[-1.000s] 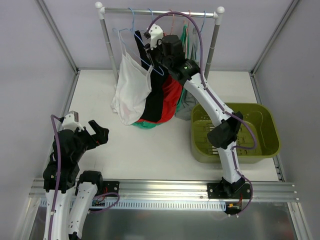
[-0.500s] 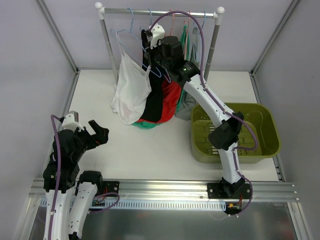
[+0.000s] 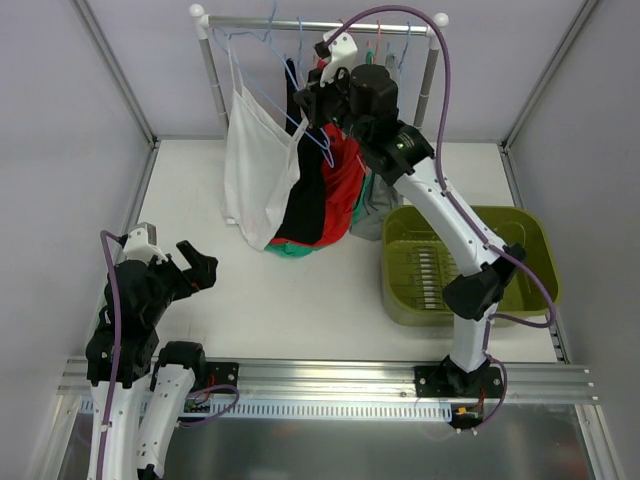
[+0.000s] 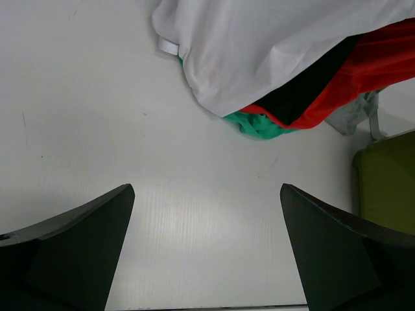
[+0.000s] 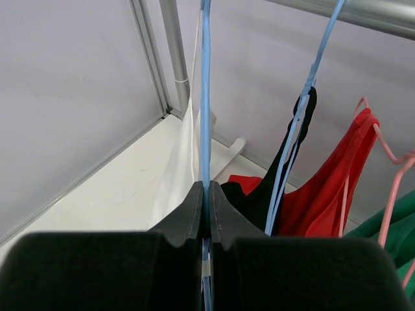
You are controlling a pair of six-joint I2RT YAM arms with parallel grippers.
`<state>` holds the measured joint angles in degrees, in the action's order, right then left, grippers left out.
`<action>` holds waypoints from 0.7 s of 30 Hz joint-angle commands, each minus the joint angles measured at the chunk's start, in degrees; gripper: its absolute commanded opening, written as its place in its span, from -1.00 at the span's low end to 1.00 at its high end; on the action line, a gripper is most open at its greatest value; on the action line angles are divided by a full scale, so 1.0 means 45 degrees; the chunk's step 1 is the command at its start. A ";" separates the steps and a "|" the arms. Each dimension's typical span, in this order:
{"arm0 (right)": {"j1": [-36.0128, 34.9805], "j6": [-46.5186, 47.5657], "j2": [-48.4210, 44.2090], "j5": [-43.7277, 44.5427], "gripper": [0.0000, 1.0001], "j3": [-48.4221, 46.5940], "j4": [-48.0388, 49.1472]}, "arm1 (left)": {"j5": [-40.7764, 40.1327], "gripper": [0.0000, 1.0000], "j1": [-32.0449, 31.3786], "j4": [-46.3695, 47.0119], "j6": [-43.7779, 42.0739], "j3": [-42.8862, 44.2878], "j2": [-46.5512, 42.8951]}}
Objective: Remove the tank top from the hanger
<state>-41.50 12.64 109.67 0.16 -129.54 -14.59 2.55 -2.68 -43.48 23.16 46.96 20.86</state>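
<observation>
Item one, my right gripper: fingers pressed together on the wire of the blue hanger, held high just below the rail. Item two, the tank top: white, hanging from that hanger toward the rail's left end, its lower part draped against the black, red and green garments. Item three, my left gripper: fingers spread wide, holding nothing, well above the table and well apart from the rail.

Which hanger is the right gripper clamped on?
The light-blue hanger carrying the white tank top, leftmost of the row; the other blue hanger beside it holds a black top.
</observation>
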 commanded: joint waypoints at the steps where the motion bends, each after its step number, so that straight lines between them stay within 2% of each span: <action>1: -0.0115 -0.0251 -0.1380 -0.0446 -0.99 0.0678 0.1133 | 0.0235 0.97 -0.0108 0.0483 -0.0126 -0.0084 -0.0085; 9: -0.0290 -0.0485 -0.5573 -0.0895 -0.99 0.4641 0.1211 | 0.0858 0.97 -0.0108 0.0600 -0.0438 0.0091 -0.0202; 14: -0.0291 -0.0856 -0.8019 -0.1461 -0.99 0.6967 0.0958 | 0.3041 0.97 -0.0108 0.1381 -0.0674 0.0286 -0.0145; 16: -0.0291 -0.1032 -0.9012 -0.1675 -0.99 0.7454 0.0529 | 0.3786 0.97 -0.0108 0.1849 -0.0518 0.0910 0.0205; 17: -0.0291 -0.1245 -0.9348 -0.1774 -0.99 0.7593 0.0373 | 0.4524 0.97 -0.0108 0.2025 -0.0479 0.1666 0.0343; 21: -0.0291 -0.1792 -1.0910 -0.2145 -0.99 0.8374 -0.0368 | 0.5661 0.97 -0.0108 0.2690 -0.0341 0.4285 0.1747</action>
<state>-42.59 7.86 65.08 -6.96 -93.43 -15.92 19.70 -2.68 -39.29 21.71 57.10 25.12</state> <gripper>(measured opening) 0.032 0.986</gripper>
